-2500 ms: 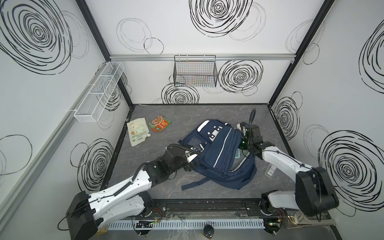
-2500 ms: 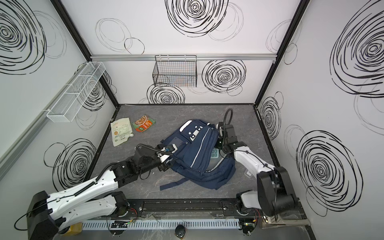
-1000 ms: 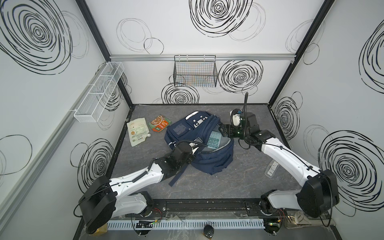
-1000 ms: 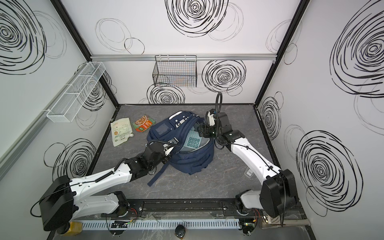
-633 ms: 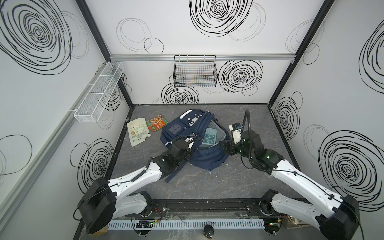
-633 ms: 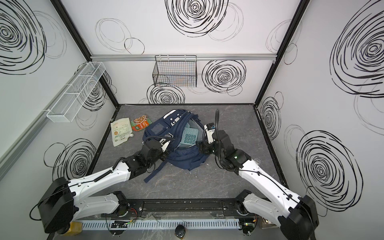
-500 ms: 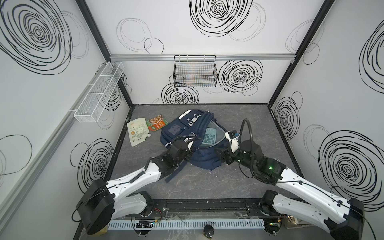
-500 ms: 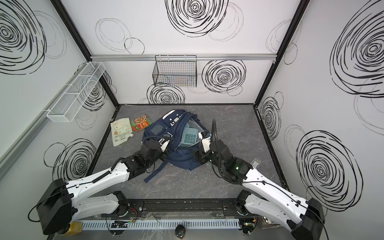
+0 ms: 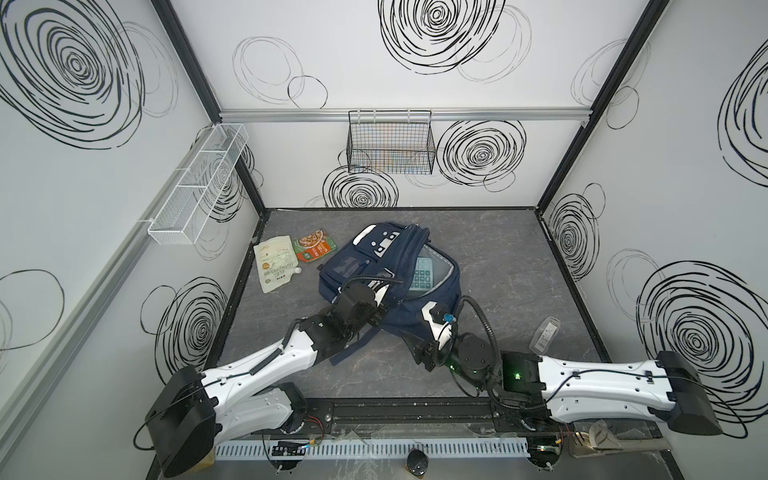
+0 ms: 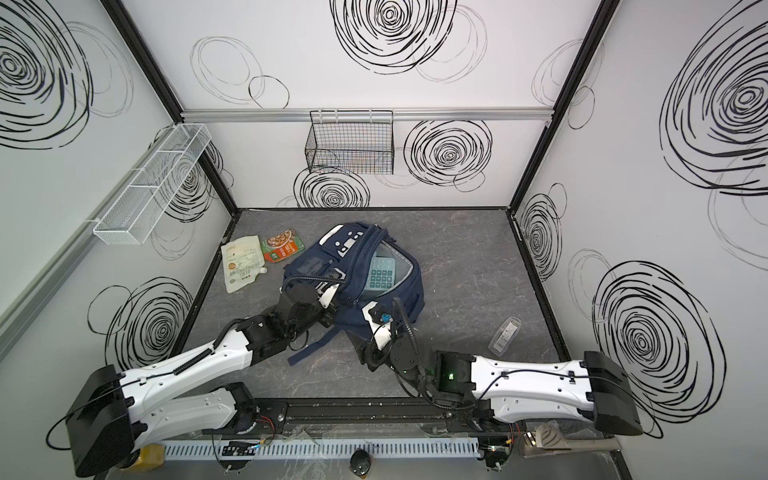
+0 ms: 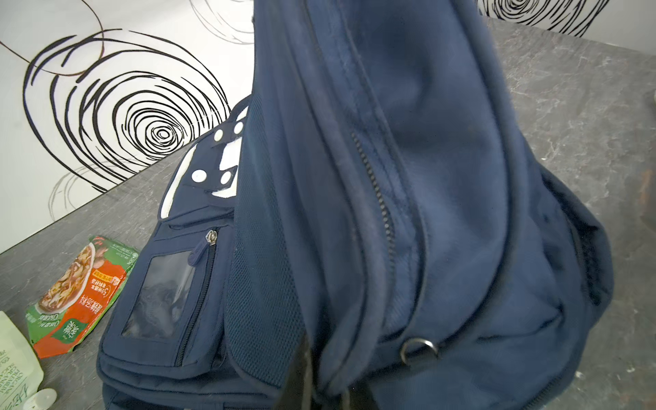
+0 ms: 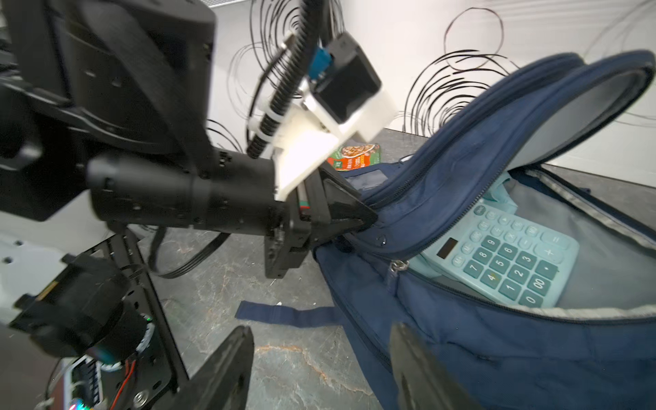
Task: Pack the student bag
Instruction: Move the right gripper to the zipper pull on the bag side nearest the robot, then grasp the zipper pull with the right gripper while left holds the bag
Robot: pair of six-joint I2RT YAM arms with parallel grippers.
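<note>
Top views: we are seeing the student bag (image 9: 399, 291) lying mid-table (image 9: 498, 257), main pocket gaping over a calculator (image 10: 381, 274); pouches (image 9: 276, 266) sitting beside it.
Left wrist: our left gripper (image 11: 319, 383) is pinching the student bag's edge, jaws clamped on fabric.
Right wrist: our right gripper (image 12: 319, 362) is hovering just beside the bag, jaws parted, holding nothing; left gripper is gripping the zip rim.

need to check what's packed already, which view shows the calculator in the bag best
The right wrist view: the teal calculator fills much of it, keys readable, lying inside the open student bag. Both top views show it small through the bag's opening. The left wrist view shows only the bag's outside.
</note>
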